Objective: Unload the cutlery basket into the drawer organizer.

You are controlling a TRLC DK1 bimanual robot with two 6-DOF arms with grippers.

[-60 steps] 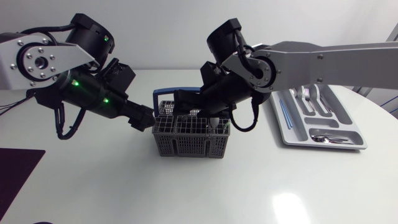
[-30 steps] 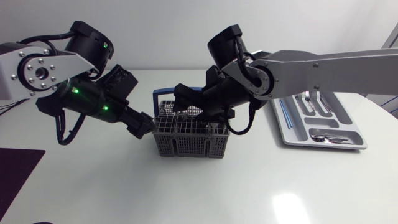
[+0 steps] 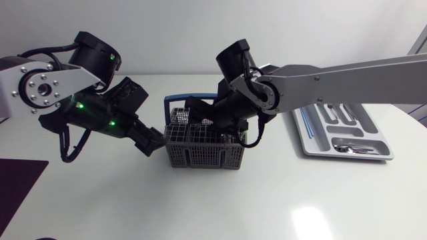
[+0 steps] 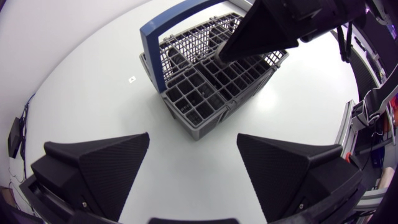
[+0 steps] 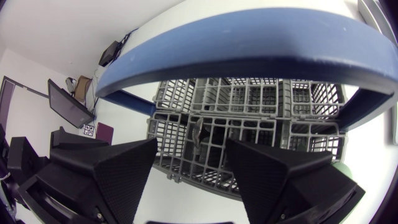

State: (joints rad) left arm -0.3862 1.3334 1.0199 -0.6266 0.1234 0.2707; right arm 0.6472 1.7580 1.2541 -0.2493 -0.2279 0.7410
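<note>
Cutlery basket (image 3: pixel 203 148): grey grid, mid-tabletop (image 3: pixel 280 200), upright, its blue handle (image 5: pixel 249 53) arching over the far side. Drawer organizer (image 3: pixel 309 148): well apart to the right, flat on the tabletop. It already holds forks (image 3: pixel 330 107) in a far slot and spoons (image 3: pixel 350 148) in the near slot, so the unloading looks partly done.

Right gripper (image 5: pixel 191 144): the arm crosses from the right and hangs directly above the basket, pointing down into the compartments. Its fingers stand wide apart with nothing between them. Under the gap a dark piece (image 5: pixel 198 134) stands upright in one cell, too shadowed to tell what sort of cutlery it is. My guess is that this is the pick target and the fingers are lined up to straddle it. The handle arches just ahead of the fingers, which probably explains the steep approach on the handle's near side.

Left gripper (image 4: pixel 193 140): raised to about rim height, off the basket's left end. Its fingers are spread wide and hold nothing, with the basket ahead of them. It is likely placed there to brace the light basket or stop it sliding while the other arm pulls a piece out.

Risk: a lift that snags the grid could tip the basket.
</note>
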